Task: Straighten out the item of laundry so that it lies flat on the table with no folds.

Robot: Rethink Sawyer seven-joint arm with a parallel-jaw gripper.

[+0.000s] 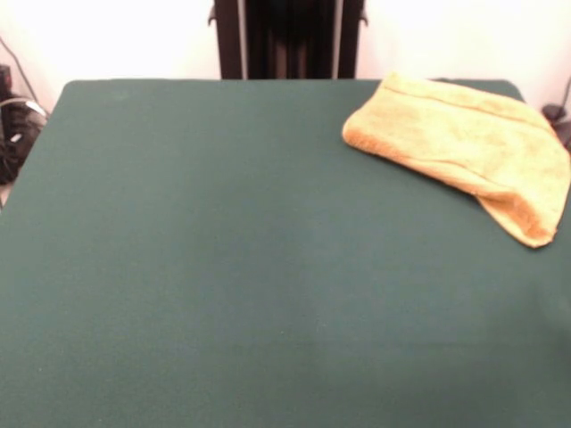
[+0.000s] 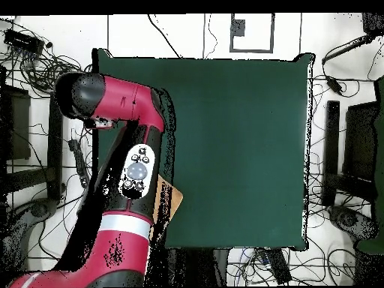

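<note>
The orange-tan towel lies at the far right corner of the green table in the front view. It is folded over on itself, with a lower layer sticking out at its near right end, and a woven band runs along its far edge. In the overhead view only a tan corner of the towel shows beside the red arm, near the table's bottom left. The arm lies over the table's left edge. I cannot make out the gripper in either view.
The black pedestal stands behind the table's far edge. Cables lie off the table's left side. In the overhead view, cables and black stands surround the table.
</note>
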